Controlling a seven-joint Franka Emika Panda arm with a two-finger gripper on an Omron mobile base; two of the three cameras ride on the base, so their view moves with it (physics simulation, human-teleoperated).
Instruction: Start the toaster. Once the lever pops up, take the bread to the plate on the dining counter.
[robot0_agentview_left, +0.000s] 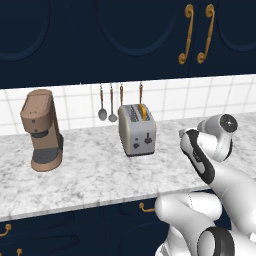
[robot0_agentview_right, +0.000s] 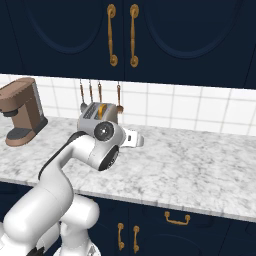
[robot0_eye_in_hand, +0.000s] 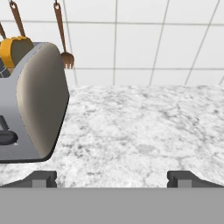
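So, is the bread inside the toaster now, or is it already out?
Inside. The bread stands upright in a slot of the toaster, only its golden top showing above the body.

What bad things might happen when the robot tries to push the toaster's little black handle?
1. The lever sits close beside the round knob, so the open gripper might press the wrong one.
2. In the hand view the toaster lies off to the left of the gripper, so a sideways approach might bump and slide it.
3. The bread pokes up from a slot; a clumsy reach might knock it.
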